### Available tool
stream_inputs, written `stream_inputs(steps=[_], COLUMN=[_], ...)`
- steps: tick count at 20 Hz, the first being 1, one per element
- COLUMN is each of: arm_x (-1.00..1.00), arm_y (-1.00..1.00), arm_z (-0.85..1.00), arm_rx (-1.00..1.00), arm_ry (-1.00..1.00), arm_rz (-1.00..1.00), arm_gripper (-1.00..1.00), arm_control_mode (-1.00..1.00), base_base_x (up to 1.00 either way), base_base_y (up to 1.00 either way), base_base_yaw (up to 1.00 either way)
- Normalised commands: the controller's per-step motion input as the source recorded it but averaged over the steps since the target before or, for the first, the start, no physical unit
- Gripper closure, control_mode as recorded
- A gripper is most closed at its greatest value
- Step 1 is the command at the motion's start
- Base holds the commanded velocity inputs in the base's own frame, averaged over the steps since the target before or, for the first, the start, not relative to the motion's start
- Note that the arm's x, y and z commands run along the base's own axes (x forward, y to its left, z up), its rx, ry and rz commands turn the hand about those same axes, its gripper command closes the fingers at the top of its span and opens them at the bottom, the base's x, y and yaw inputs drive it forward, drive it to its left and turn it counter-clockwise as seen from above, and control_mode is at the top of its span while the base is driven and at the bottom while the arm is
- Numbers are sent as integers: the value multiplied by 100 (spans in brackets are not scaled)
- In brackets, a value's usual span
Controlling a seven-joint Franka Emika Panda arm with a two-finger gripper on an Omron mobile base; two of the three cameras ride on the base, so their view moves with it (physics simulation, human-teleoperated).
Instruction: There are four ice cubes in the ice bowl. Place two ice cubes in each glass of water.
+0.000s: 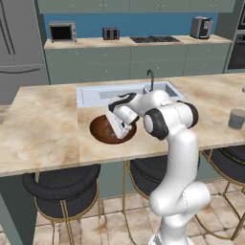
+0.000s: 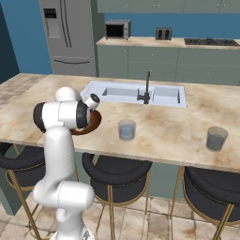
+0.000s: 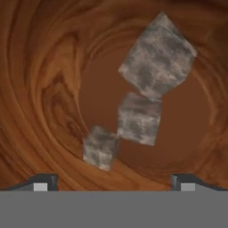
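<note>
My gripper [image 3: 114, 183] hangs open just above the inside of the reddish-brown ice bowl [image 3: 40, 89], its two dark fingertips [image 3: 44, 181] wide apart with nothing between them. Three greyish ice cubes lie on the bowl's floor: a large one [image 3: 156, 55], a middle one [image 3: 139, 118] and a small one [image 3: 100, 147], touching in a slanted row. From the left base view the hand [image 1: 120, 128] points down into the ice bowl [image 1: 99, 129]. One glass of water [image 2: 126, 129] stands just right of the bowl [image 2: 95, 123]; the other glass [image 2: 217, 138] stands far to the right [image 1: 236, 118].
A sink [image 1: 95, 95] with a dark faucet [image 1: 151, 79] lies behind the bowl on the marble island counter [image 1: 43, 129]. Black bar stools [image 1: 62, 184] stand under the counter's near edge. My own white arm blocks much of the bowl in the right base view.
</note>
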Motion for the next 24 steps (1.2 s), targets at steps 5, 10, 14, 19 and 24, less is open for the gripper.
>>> stream_inputs(steps=[5,10,14,19,24], arm_x=[1,9,36,39,14], arm_y=[0,10,3,0,-3], arm_z=[-16,0,0,-2,-2], arm_rx=[0,0,0,0,0], arm_ry=[0,0,0,0,4], arm_rz=[4,3,4,3,1], arm_gripper=[-100,-100,-100,-100,-100], arm_control_mode=[-100,-100,-100,-100,-100], base_base_x=[0,0,0,0,0], base_base_y=[0,0,0,0,0], base_base_yaw=[0,0,0,0,0])
